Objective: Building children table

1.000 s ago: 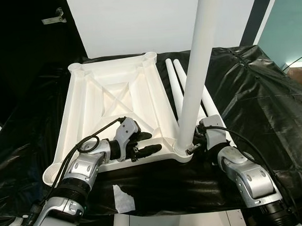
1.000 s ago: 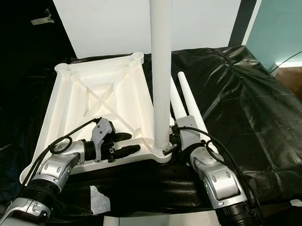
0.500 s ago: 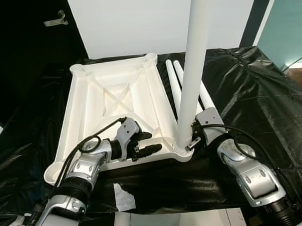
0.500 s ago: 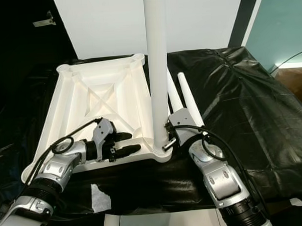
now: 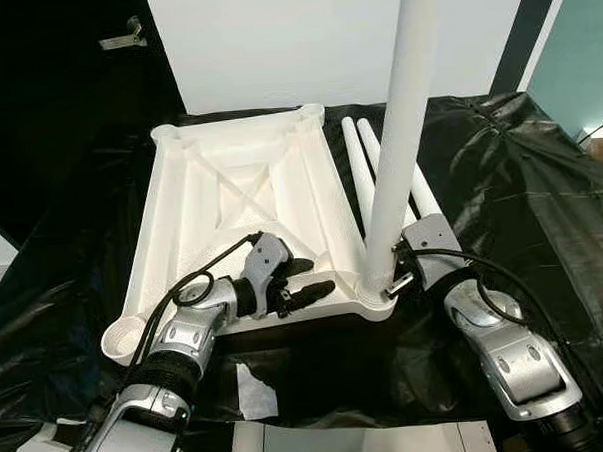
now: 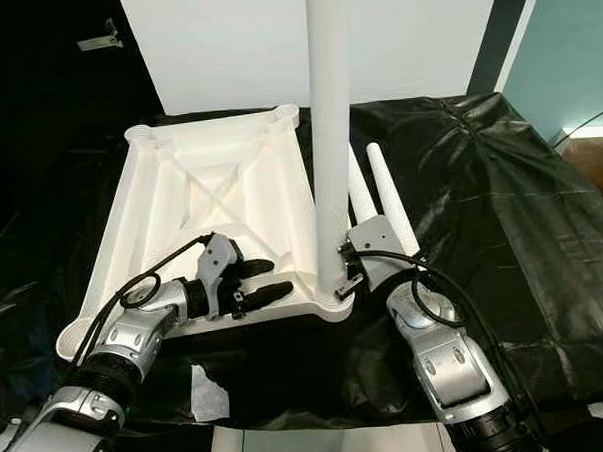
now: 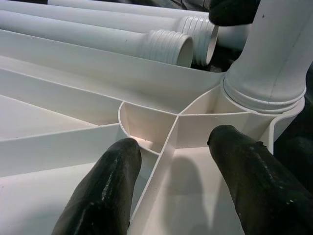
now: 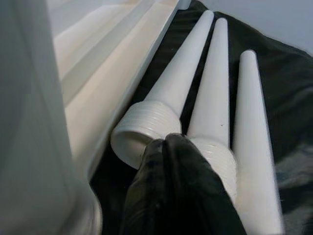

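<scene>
White plastic tabletop lies upside down on the counter, ribbed underside facing up, on black plastic sheeting. Corner sockets visible at the far edge and at the near-left corner.

One table leg stands upright in the near-right corner socket, rising out of the top of the head views. Left wrist view shows its base seated in the socket collar.

Three loose legs lie side by side on the sheeting just right of the tabletop, threaded ends toward the robot, tapering away. One is partly hidden behind the upright leg in the head views.

Left claw: reaching in over the near edge of the tabletop, fingers spread apart, nothing between them. Fingertips sit on either side of a rib, near the socket holding the upright leg. Contact with the plastic cannot be confirmed.

Right claw: just right of the upright leg's base, over the threaded ends of the loose legs. Fingers lie pressed together in the right wrist view, gripping nothing. Tips at or just beside the open end of the nearest loose leg.

Scrap of white paper on the sheeting at the counter's near edge
</scene>
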You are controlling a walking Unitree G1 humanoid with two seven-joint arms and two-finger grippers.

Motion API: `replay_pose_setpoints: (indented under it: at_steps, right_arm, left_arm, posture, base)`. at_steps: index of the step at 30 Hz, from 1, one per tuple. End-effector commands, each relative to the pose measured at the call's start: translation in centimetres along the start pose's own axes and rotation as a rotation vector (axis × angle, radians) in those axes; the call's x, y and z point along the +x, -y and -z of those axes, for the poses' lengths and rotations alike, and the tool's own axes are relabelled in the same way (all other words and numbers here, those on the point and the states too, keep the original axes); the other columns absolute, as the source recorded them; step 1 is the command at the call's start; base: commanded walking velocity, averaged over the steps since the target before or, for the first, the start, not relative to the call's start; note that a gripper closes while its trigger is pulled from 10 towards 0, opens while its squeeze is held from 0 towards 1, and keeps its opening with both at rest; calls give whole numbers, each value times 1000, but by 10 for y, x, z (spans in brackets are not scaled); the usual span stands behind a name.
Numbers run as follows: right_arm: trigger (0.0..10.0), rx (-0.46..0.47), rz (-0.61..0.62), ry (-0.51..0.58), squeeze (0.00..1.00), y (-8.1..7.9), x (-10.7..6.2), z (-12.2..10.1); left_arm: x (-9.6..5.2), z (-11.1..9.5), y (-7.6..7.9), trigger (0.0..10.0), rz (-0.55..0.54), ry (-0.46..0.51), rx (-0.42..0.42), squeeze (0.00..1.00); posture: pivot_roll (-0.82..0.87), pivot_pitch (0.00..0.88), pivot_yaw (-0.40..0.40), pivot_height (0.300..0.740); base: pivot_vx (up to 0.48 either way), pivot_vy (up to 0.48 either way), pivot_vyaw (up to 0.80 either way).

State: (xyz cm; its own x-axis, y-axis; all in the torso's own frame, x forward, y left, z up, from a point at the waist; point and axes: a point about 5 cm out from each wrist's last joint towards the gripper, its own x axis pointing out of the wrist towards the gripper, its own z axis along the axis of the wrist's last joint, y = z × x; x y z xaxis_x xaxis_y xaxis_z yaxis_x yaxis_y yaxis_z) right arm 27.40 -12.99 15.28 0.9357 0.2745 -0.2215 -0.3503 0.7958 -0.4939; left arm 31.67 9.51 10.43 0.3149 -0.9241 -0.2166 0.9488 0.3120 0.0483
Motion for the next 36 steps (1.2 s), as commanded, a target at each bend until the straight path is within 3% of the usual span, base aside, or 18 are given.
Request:
replay_pose_setpoints:
  at_steps: [1, 2, 3, 4, 5, 6, 10, 11, 12, 13, 14, 15, 19, 32, 36]
  right_arm:
    - [10000, -43, -90, 49, 0, -18, 4, -10]
    - [10000, -80, -97, 48, 0, -17, 5, -10]
    - [10000, -110, -100, 39, 114, -16, 7, -9]
    - [10000, -110, -100, 39, 114, -16, 7, -9]
    - [10000, -127, -96, 26, 980, -14, 8, -7]
    - [10000, -146, -93, 9, 1000, -13, 9, -3]
    - [10000, -173, -88, -14, 1000, -12, 13, 4]
    - [10000, -179, -89, -19, 929, -13, 16, 6]
    - [10000, -185, -92, -24, 569, -14, 18, 7]
    - [10000, -185, -92, -24, 569, -14, 18, 7]
    - [10000, -185, -99, -25, 0, -15, 19, 8]
    - [10000, -190, -110, -22, 0, -16, 22, 9]
    - [10000, -201, -121, -24, 0, -16, 26, 10]
    - [10000, -285, -134, -11, 0, -14, 45, 13]
    - [10000, -355, -125, -6, 0, -9, 51, 13]
  left_arm:
    - [19, -13, 10, 10000, 94, 34, 58, 0]
    - [20, -13, 10, 10000, 95, 34, 60, 0]
    - [20, -13, 10, 10000, 96, 34, 62, 0]
    - [20, -13, 10, 10000, 96, 34, 62, 0]
    - [20, -14, 10, 10000, 97, 34, 62, 0]
    - [20, -14, 10, 10000, 88, 36, 68, 0]
    - [18, -16, 6, 10000, 42, 74, 73, 0]
    - [17, -20, 4, 10000, 12, 110, 77, 0]
    - [16, -23, 1, 10000, -14, 139, 81, 0]
    - [16, -23, 1, 10000, -14, 139, 81, 0]
    - [15, -28, -3, 10000, -61, 173, 91, 0]
    - [13, -34, -10, 10000, -133, 212, 103, 0]
    - [11, -37, -15, 10000, -170, 231, 109, 0]
    - [11, -33, -11, 10000, -160, 232, 110, 0]
    - [11, -31, -11, 10000, -165, 235, 108, 0]
  posture:
    - [-131, 0, 41, 740]
    - [-131, 0, 41, 740]
    - [-127, 0, 42, 740]
    - [-127, 0, 42, 740]
    - [-119, 0, 39, 740]
    - [-119, 0, 39, 740]
    - [-104, 0, 38, 740]
    - [-102, 0, 36, 740]
    - [-95, 0, 34, 740]
    - [-95, 0, 34, 740]
    - [-95, 0, 34, 740]
    - [-95, 0, 34, 740]
    - [-81, 0, 28, 740]
    - [-61, 0, 16, 740]
    - [-57, 0, 8, 740]
  base:
    - [0, 0, 0]
    - [0, 0, 0]
    - [0, 0, 0]
    - [0, 0, 0]
    - [0, 0, 0]
    - [0, 0, 0]
    - [0, 0, 0]
    - [0, 0, 0]
    - [0, 0, 0]
    - [0, 0, 0]
    - [0, 0, 0]
    - [0, 0, 0]
    - [0, 0, 0]
    - [0, 0, 0]
    - [0, 0, 0]
